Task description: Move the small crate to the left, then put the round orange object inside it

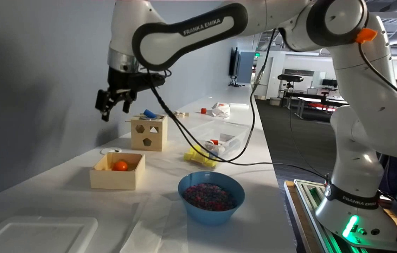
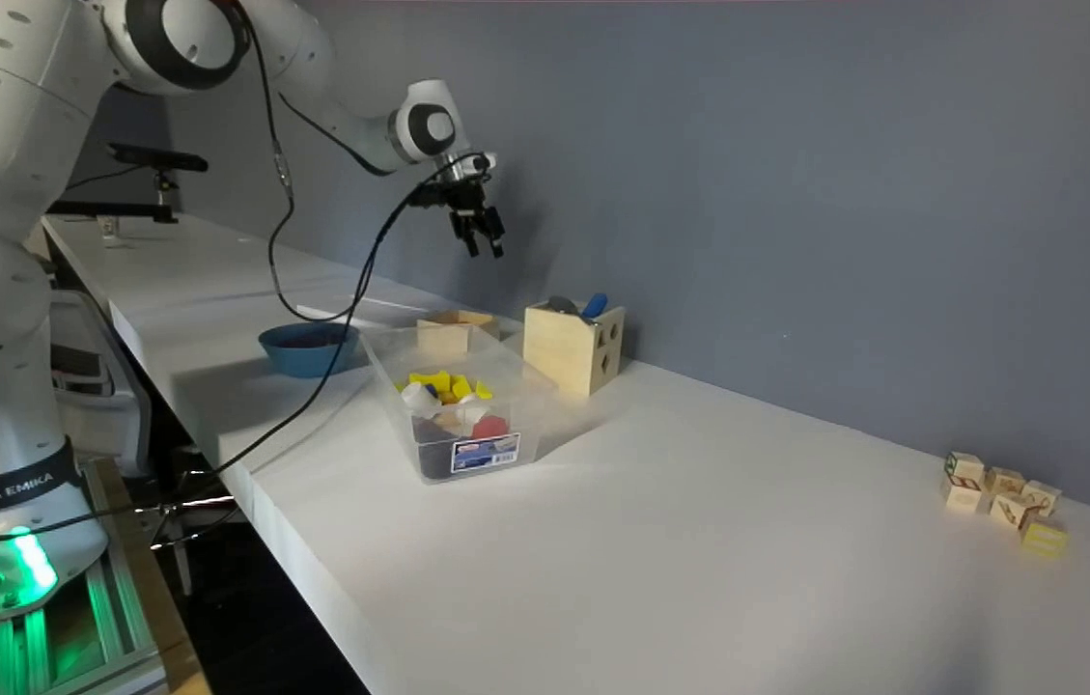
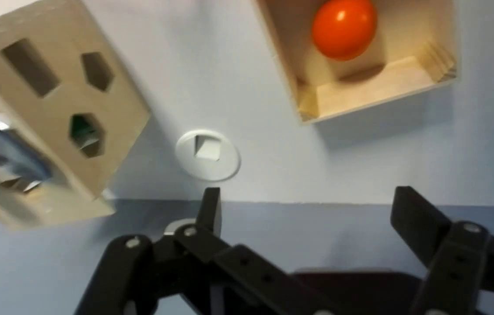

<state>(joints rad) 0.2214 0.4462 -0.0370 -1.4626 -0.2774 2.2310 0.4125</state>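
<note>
Seemingly done: orange ball (image 1: 120, 165) sits inside the crate (image 1: 112, 180), as the task wants, while the claw (image 3: 308, 210) hangs high, spread and empty, probably so neither gets bumped.

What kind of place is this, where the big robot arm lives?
Probably a robot lab, maybe inside an office building. The robot arm stands beside a long white table, and farther back in an exterior view there's a screen like ones in offices.
</note>
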